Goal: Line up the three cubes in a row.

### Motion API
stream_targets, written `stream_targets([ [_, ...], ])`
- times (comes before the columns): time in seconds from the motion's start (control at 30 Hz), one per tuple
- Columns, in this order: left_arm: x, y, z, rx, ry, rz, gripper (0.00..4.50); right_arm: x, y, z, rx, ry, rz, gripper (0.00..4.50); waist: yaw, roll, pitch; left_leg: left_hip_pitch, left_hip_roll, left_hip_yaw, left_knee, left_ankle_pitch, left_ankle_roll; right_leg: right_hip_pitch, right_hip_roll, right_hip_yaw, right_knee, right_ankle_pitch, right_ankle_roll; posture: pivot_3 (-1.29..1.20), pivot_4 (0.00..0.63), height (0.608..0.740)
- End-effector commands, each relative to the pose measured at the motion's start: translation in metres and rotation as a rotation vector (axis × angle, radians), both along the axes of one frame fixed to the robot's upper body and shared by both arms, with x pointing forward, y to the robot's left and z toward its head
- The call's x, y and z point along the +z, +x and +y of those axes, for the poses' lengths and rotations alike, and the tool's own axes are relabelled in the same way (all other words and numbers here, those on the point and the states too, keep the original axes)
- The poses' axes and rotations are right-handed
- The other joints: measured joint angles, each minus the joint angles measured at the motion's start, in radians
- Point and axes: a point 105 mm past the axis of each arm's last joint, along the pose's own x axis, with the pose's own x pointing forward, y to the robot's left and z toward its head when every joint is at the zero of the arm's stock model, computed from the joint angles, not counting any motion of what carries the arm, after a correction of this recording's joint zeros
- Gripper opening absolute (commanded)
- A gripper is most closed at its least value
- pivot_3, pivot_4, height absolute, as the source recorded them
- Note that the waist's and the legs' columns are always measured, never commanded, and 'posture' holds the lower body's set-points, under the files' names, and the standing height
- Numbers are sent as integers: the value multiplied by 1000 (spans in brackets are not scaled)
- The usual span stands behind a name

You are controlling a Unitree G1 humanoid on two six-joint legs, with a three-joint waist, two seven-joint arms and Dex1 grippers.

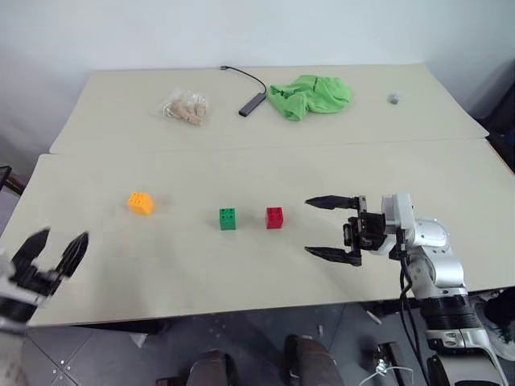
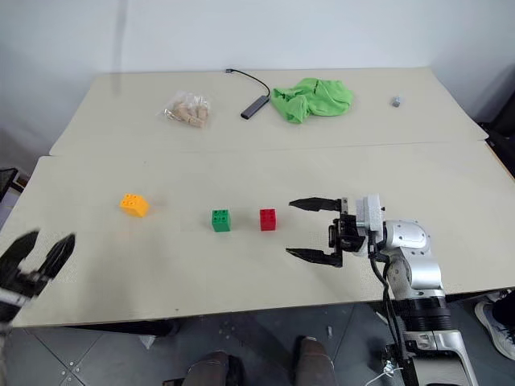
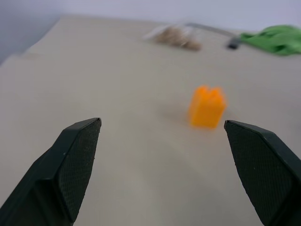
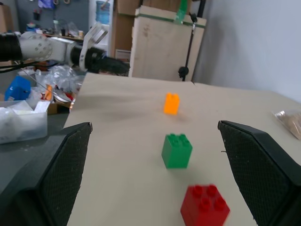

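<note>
Cubes mid-worktop: yellow-orange cube (image 1: 141, 203), green cube (image 1: 228, 219), red cube (image 1: 274, 218), spaced apart. Right gripper (image 1: 326, 227) fingers spread wide beside red, touching nothing. Left gripper (image 1: 55, 249) fingers spread, empty, at near left edge.

Light is coming in even and diffuse from above; my head views are staying bright, no glare on the table (image 1: 241, 257). Shadows are falling soft and short beside the yellow-orange cube (image 1: 140, 203) and under my right gripper (image 1: 331, 228). My left wrist view is blurring: cube soft, bag (image 3: 176, 36) and cloth (image 3: 275, 40) out of focus. Right wrist bkgd is dimming.
</note>
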Motion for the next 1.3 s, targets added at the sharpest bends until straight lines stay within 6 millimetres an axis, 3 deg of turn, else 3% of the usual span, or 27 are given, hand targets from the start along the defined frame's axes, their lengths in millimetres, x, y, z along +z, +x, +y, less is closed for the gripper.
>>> stream_targets([
  [0.03,0,-10,-11,-52,36,13,4465,11,-7,8,64,22,-50,4500,1,0,0,0,0,1,0,0,0,0,0,1,0,0,0,0,150,740],
  [0.2,2,19,-38,-174,38,6,4465,7,-4,5,40,9,-49,4500,15,0,0,0,0,1,0,0,0,0,0,0,1,0,-1,0,150,740],
  [0.3,6,48,-54,-240,19,-24,4465,4,-4,3,28,1,-43,4500,14,-1,-1,0,0,1,0,0,0,0,0,0,1,0,-1,0,150,740],
  [0.47,4,90,-63,-257,45,1,4465,1,-9,2,27,-9,-39,4500,-1,-1,-1,1,0,3,-2,0,0,-1,0,-1,1,0,-1,0,150,740],
  [0.53,1,107,-57,-206,59,25,4465,0,-11,2,19,-10,-40,4500,-1,-1,-1,1,0,2,-2,0,-1,-1,0,-3,1,0,-1,0,150,740],
  [0.7,3,123,-57,-193,88,2,3255,-2,-13,-2,-21,-1,-31,4500,-17,-1,-1,1,0,3,-3,0,-1,-1,0,-4,0,1,0,0,150,740],
  [0.9,2,134,-68,-277,88,17,1476,-5,-16,-2,-28,-5,-24,4500,-15,-1,-1,1,0,3,-2,0,-1,-1,0,-4,0,1,0,0,150,740],
  [1.0,13,128,-72,-392,103,9,1481,-3,-16,-6,-45,-8,-27,4500,-16,-1,-1,1,0,3,-2,0,-1,-1,0,-4,0,1,0,0,150,740],
  [1.1,24,102,-94,-736,63,50,1481,-3,-16,-10,-62,-18,-24,4500,-16,-1,-1,0,0,3,-3,0,-1,-2,0,-4,0,1,0,0,150,740],
  [1.2,19,94,-90,-928,301,167,1481,-5,-16,-17,-85,-33,-14,4500,-14,-1,-1,0,0,3,-3,0,-1,-2,0,-4,1,0,0,0,150,740],
  [1.3,13,96,-93,-1067,427,210,1481,-6,-16,-21,-92,-41,-8,4500,-9,0,-1,0,0,4,-3,0,-1,-1,0,-4,-1,0,-1,0,150,740],
])
